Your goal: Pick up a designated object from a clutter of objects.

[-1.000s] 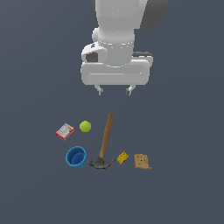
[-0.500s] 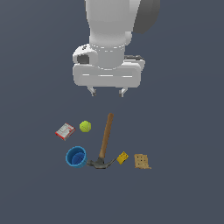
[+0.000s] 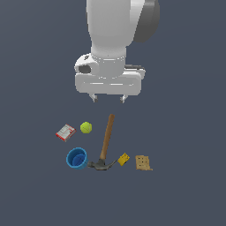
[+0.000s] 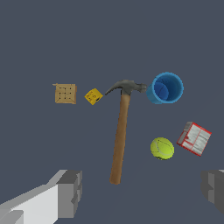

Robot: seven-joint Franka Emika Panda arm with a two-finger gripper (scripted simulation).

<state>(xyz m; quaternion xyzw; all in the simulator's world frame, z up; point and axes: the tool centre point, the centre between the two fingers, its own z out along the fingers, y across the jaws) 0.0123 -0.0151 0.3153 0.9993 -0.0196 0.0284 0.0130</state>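
In the exterior view, the white two-fingered gripper [image 3: 107, 98] hung in the upper middle of the frame, its fingers spread wide and holding nothing. The claw hammer with the long brown wooden handle and dark grey metal head [image 3: 105, 143] lay below it in the lower middle, handle end nearest the gripper and head farthest down the frame. Its long axis ran nearly up and down the picture, tilted slightly. A blue cup [image 3: 77, 158] sat just beside the head, a small yellow block [image 3: 124, 159] near its other side.

In the wrist view, the hammer [image 4: 120, 134] stood in the centre, handle end low between the two grey fingertips [image 4: 70, 193], which stood well apart. The handle probably crossed the closing line, favouring a straight descent.
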